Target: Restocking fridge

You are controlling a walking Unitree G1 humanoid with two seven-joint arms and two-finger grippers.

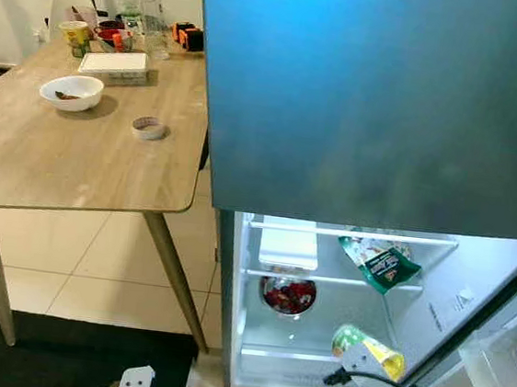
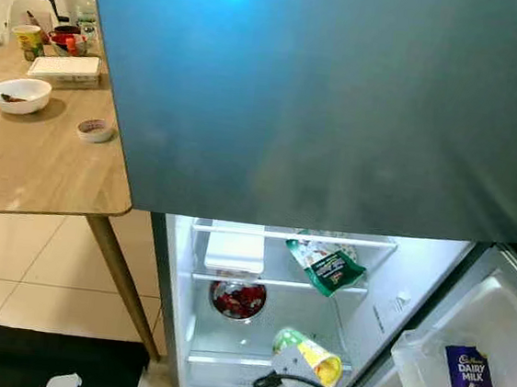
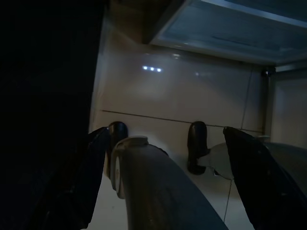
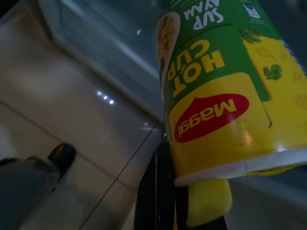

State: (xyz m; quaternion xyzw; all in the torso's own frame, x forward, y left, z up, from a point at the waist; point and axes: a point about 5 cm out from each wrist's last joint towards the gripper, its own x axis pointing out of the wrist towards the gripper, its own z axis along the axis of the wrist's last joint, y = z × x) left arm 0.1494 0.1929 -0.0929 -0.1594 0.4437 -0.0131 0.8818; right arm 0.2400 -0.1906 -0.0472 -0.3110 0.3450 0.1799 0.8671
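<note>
Right gripper fingers clenched on noodle cup, label "Maggi HOT CUP", held low at the open fridge. Left gripper fingers spread, grasping nothing. Fridge door: "Cadbury DAIRY MILK" bar.

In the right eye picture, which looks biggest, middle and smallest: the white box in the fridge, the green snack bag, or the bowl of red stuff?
1. White box, largest.
2. Green snack bag, a bit smaller.
3. Bowl of red food, smallest.
The box and bag look close in size, so that ranking is unsure.
</note>
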